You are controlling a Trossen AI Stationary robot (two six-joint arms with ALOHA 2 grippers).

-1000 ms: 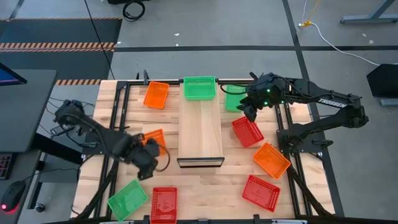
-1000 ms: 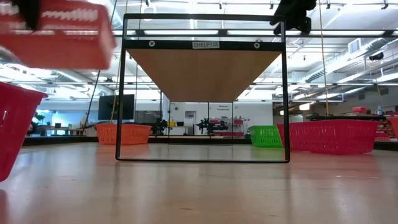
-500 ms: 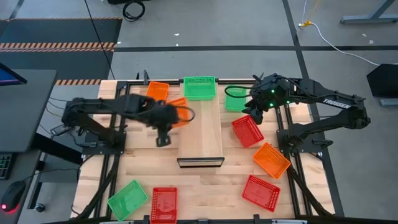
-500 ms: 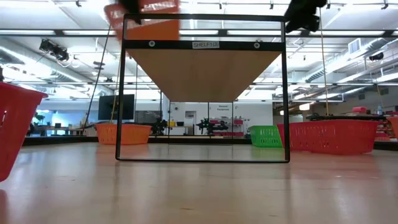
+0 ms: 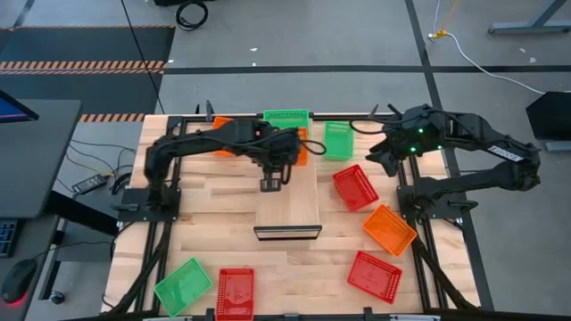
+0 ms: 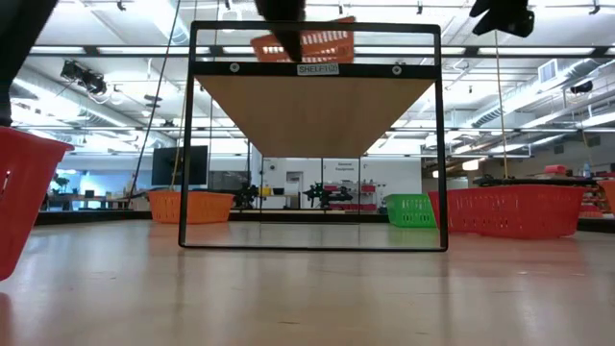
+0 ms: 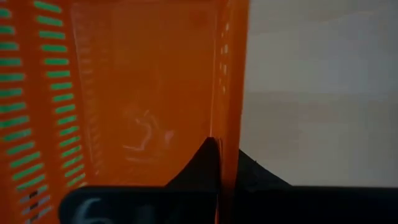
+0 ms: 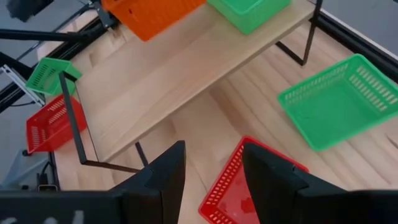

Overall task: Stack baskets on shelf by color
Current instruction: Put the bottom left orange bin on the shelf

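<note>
Overhead, the slatted table carries the shelf at its centre, a long pale board running front to back on a dark frame. Left arm reaches in across the far half of the shelf. Right arm hangs at the far right of the table.

Left gripper is clamped on the wall of an orange basket, held above the far end of the shelf just beside the green basket that sits at that end. In the left wrist view the orange wall runs between the two dark fingers. Right gripper has its fingers spread, nothing between them, above the table near a loose green basket and a red basket.

Others on the table: orange basket at right, red at front right, red at front, green at front left, orange at far left, mostly hidden by the arm.
</note>
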